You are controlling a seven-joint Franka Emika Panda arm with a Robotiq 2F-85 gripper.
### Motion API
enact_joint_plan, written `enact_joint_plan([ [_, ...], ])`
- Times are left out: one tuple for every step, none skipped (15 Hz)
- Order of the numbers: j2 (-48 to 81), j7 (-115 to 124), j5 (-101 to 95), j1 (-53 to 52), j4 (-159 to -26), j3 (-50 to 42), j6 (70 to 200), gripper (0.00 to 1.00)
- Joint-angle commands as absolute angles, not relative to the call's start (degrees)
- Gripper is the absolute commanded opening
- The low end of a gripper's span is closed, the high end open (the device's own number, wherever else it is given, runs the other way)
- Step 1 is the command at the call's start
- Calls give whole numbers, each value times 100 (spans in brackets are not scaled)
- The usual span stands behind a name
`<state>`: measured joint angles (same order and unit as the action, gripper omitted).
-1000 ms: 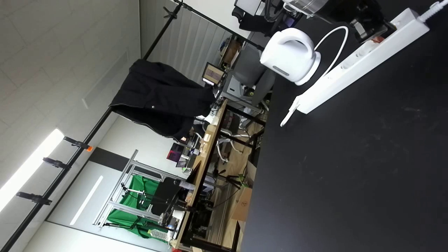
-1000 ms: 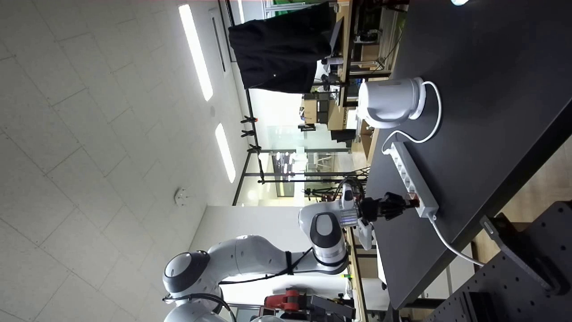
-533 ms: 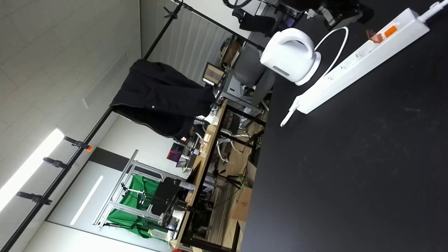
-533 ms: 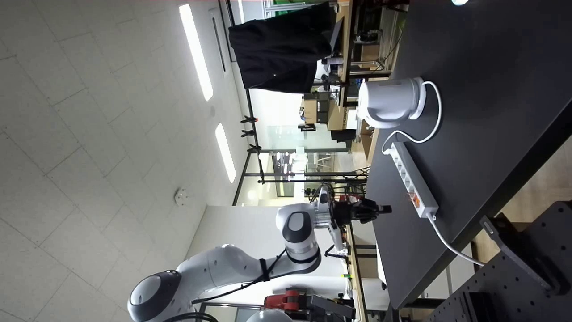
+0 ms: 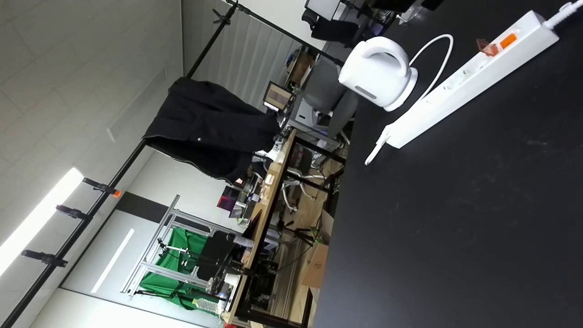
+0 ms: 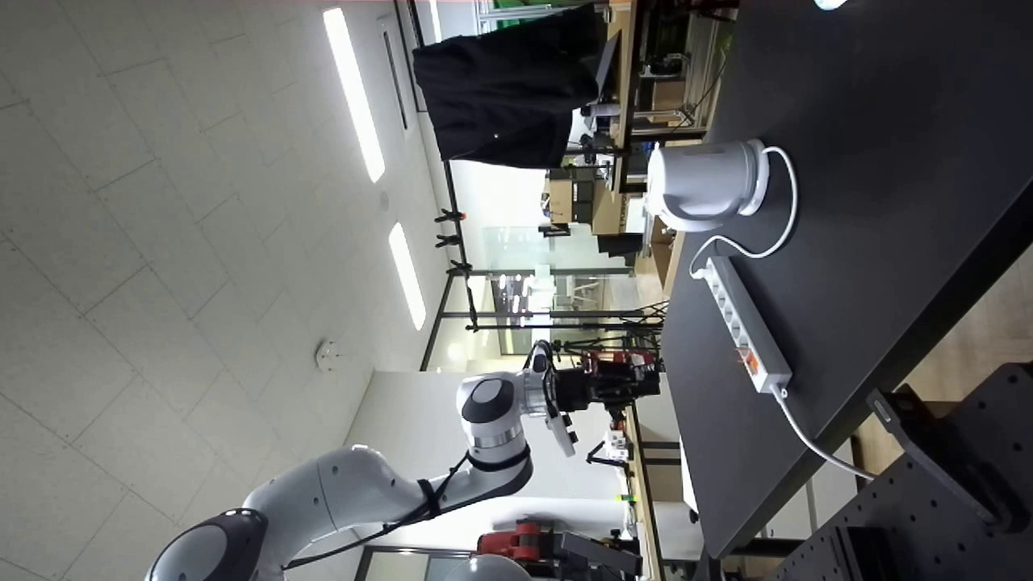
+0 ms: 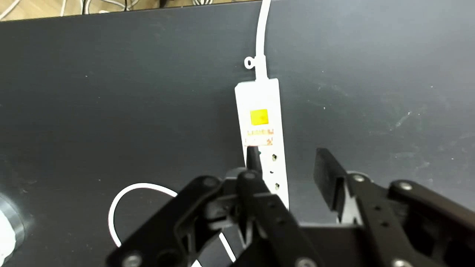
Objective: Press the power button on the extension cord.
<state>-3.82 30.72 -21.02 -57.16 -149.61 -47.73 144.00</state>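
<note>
The extension cord is a long white strip on the dark table, in both exterior views (image 5: 464, 89) (image 6: 754, 327) and the wrist view (image 7: 259, 94). Its power button is an orange rocker near the cable end (image 5: 508, 41) (image 6: 752, 363), and looks yellow in the wrist view (image 7: 259, 117). A clear reddish flap (image 5: 487, 47) stands up beside the button. My gripper (image 7: 287, 157) is open and empty. In the wrist view its left finger covers part of the sockets. In an exterior view the gripper (image 6: 646, 379) is well above the table, apart from the strip.
A white kettle (image 5: 378, 73) (image 6: 702, 181) stands near the strip's far end, its cable plugged in there. The strip's own white cable (image 6: 819, 448) runs over the table edge. A dark perforated metal frame (image 6: 928, 500) stands beside the table.
My gripper was down at the button a second ago. It has risen away from the strip, uncovering the button and flap, and its fingers now stand apart. Strip and kettle have not moved.
</note>
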Motion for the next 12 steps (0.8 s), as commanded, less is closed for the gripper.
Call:
enact_joint_plan([
  [-1112, 3385, -2321, -4398, -15097, -3399, 13706, 73],
  [-1231, 3281, -2179, -3952, -15127, -2920, 13519, 80],
  [-1330, 3210, -2064, -3502, -15169, -2451, 13391, 88],
  [-1408, 3137, -1929, -3056, -15203, -1976, 13258, 93],
  [-1487, 3044, -1766, -2610, -15242, -1505, 13144, 98],
  [-1552, 3007, -1599, -2150, -15282, -1025, 13051, 100],
  [-1186, 2849, -1508, -1870, -15124, -726, 13312, 100],
  [-1255, 2801, -1425, -1606, -15152, -443, 13276, 96],
  [-1259, 2755, -1388, -1429, -15155, -259, 13283, 100],
  [-1231, 2750, -1376, -1347, -15153, -169, 13302, 100],
  [-1194, 2757, -1385, -1321, -15153, -143, 13323, 100],
  [-1170, 2759, -1389, -1315, -15153, -143, 13328, 100],
])
